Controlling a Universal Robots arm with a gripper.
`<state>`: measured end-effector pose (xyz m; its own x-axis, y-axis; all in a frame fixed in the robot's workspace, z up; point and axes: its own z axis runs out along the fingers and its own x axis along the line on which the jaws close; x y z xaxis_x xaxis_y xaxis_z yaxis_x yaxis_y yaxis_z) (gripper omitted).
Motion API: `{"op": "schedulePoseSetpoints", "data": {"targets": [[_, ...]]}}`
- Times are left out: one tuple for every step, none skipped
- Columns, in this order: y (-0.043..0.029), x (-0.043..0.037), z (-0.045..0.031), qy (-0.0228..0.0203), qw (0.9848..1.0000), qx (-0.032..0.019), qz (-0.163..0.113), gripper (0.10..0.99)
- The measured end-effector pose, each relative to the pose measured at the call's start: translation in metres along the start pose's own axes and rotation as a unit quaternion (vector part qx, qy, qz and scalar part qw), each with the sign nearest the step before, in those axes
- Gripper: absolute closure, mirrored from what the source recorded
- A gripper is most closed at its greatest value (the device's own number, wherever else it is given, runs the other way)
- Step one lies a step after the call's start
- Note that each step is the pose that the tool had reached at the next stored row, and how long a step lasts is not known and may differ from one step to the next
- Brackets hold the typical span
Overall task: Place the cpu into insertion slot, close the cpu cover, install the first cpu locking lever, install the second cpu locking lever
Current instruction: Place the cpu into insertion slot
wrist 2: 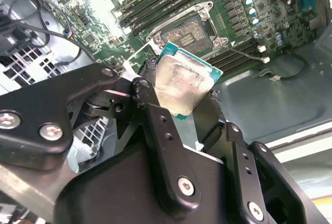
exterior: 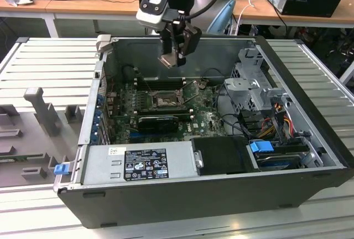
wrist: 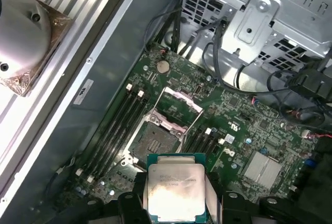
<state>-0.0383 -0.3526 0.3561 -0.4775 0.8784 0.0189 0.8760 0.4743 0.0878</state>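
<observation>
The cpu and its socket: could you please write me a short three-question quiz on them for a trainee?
1. True or false: the cpu lies seated in the insertion slot.
2. Pick one: the cpu cover is A) closed flat over the slot, B) swung open beside the slot, C) clamped in the gripper.
3. Fill in: in both wrist views the gripper is shut on the ____.

Key: 1 false, as the slot's dark centre is bare and the chip is held above the board; 2 B; 3 cpu.
</observation>
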Motion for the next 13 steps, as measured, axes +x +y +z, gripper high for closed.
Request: {"op": "schedulePoseSetpoints", "data": {"targets": [[0.0, 0.0, 0.0, -0.0004, 1.0, -0.0001, 0.004, 0.557], [0.0, 0.0, 0.0, -0.001, 0.9999, -0.0002, 0.011, 0.557], [0.0, 0.0, 0.0001, -0.0016, 0.9998, -0.0004, 0.019, 0.557], [0.0, 0.0, 0.0002, -0.0024, 0.9996, -0.0005, 0.027, 0.557], [0.0, 0.0, 0.0002, -0.0028, 0.9995, -0.0006, 0.032, 0.557], [0.0, 0.0, 0.0002, -0.0032, 0.9993, -0.0007, 0.036, 0.557], [0.0, 0.0, 0.0003, -0.004, 0.999, -0.0009, 0.045, 0.557], [0.0, 0.0, 0.0003, -0.0049, 0.9984, -0.001, 0.056, 0.557], [0.0, 0.0, 0.0003, -0.0058, 0.9978, -0.0012, 0.065, 0.557], [0.0, 0.0, 0.0003, -0.0065, 0.9972, -0.0014, 0.074, 0.557], [0.0, 0.0, 0.0004, -0.007, 0.9968, -0.0015, 0.079, 0.557], [0.0, 0.0, 0.0004, -0.0075, 0.9964, -0.0016, 0.085, 0.557], [-0.0001, 0.0, 0.0004, -0.0081, 0.9957, -0.0017, 0.092, 0.557]]}}
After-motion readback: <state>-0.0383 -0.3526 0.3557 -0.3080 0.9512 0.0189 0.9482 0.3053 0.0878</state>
